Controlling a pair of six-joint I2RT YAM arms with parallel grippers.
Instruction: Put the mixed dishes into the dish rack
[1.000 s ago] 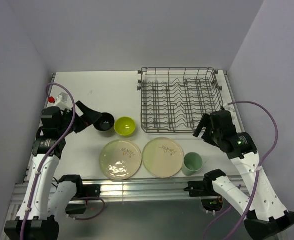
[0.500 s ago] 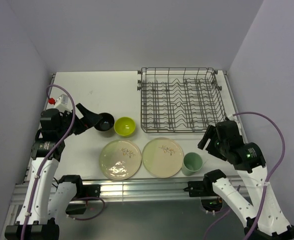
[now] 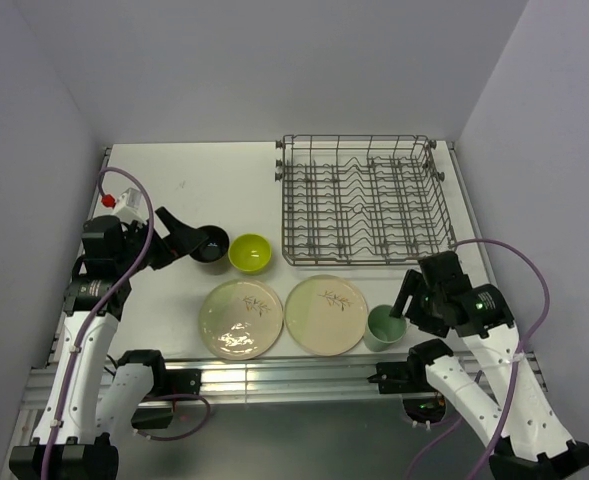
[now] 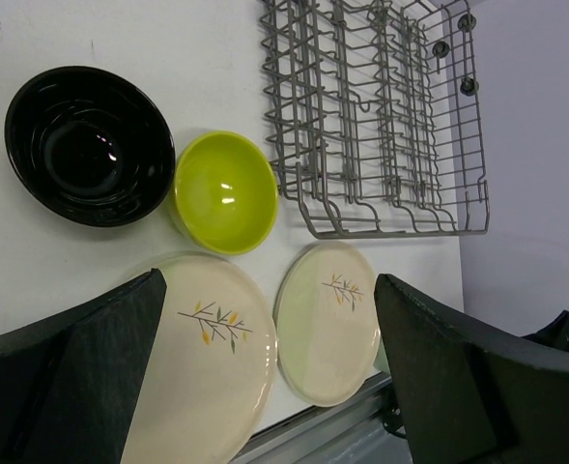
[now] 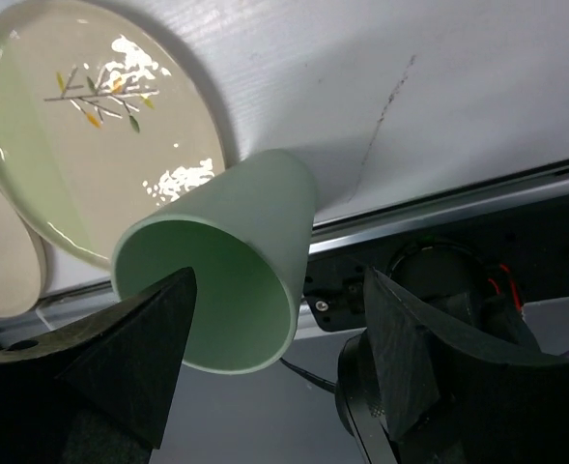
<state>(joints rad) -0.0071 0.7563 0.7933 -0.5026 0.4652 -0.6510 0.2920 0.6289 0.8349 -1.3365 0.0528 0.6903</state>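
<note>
The grey wire dish rack (image 3: 364,200) stands at the back right with nothing in it. Two cream plates with leaf sprigs (image 3: 241,318) (image 3: 325,314) lie side by side near the front edge. Behind them are the lime-green bowl (image 3: 250,252) and the black bowl (image 3: 210,244). My left gripper (image 3: 179,233) hangs open just left of the black bowl, holding nothing. The mint-green cup (image 5: 255,222) stands right of the plates. My right gripper (image 5: 282,290) is open over its rim, one finger above the mouth, the other outside and apart from the wall.
A metal rail (image 3: 294,375) runs along the table's near edge, close below the plates and mint cup. A small white object with a red top (image 3: 119,200) sits at the far left. Grey walls close in the table on three sides.
My right gripper has moved from the rack's front right corner down toward the near edge, onto the mint cup, and its jaws have narrowed a little. The left arm has barely shifted.
</note>
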